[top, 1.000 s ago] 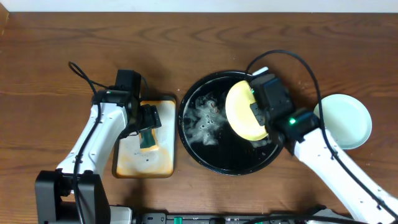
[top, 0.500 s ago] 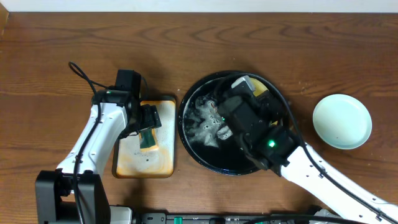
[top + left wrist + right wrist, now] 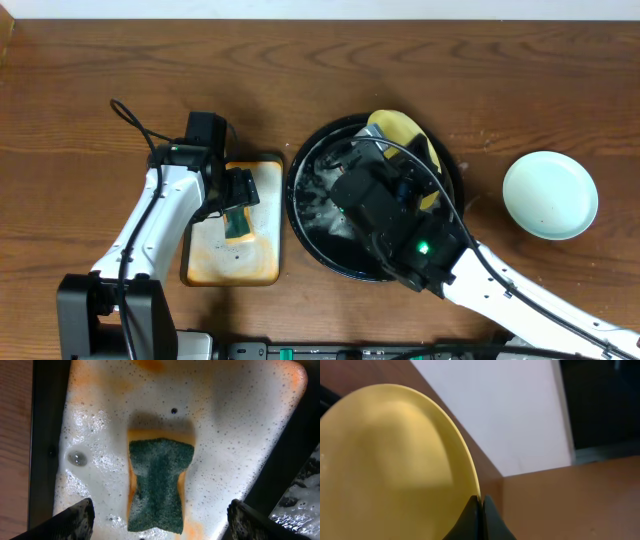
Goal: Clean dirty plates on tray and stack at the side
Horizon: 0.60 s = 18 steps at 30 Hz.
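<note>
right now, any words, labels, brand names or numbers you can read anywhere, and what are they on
No readable text in any view.
Yellow plate, blue plate, sponge, black tray: no print, label or number shows.
Strip at the bottom edge of the overhead view: a green and white patch, too small to read.

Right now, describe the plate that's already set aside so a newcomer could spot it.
Find the big round black tray, centre of the table. Right of it, alone on wood, lies a pale blue plate. Unlike the yellow plate the right hand grips over the tray, it lies flat and untouched.
</note>
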Tool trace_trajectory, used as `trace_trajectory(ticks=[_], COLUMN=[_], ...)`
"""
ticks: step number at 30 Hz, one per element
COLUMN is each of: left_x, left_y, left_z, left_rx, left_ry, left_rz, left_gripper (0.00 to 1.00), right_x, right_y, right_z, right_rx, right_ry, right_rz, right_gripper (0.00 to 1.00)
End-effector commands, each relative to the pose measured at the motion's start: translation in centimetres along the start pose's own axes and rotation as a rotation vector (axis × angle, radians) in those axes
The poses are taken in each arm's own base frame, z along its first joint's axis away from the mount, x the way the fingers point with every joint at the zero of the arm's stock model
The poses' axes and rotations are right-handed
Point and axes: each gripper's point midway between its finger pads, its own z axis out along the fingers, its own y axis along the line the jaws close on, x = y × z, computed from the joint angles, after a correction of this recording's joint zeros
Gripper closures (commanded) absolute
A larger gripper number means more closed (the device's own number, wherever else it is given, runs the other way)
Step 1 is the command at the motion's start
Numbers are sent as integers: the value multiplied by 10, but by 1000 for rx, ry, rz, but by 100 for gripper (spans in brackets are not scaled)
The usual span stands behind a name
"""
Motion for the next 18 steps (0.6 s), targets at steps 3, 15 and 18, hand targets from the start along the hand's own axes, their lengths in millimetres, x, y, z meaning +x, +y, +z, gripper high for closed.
trace_trajectory(ticks=[3,15,18], left_x=[-1,-1,-1], left_y=[2,2,2], left_z=[-1,-1,-1], left_rx=[-5,-5,-5], left_ry=[-4,-4,-4], left_rz=[2,2,2], left_gripper=[14,14,14], right_x=[-1,-1,-1], right_y=[-22,-22,-22], right_z=[-8,-9,-9], right_rx=[95,96,96], right_ry=[17,15,15], right_rz=[-33,-34,-34], right_gripper=[99,99,99])
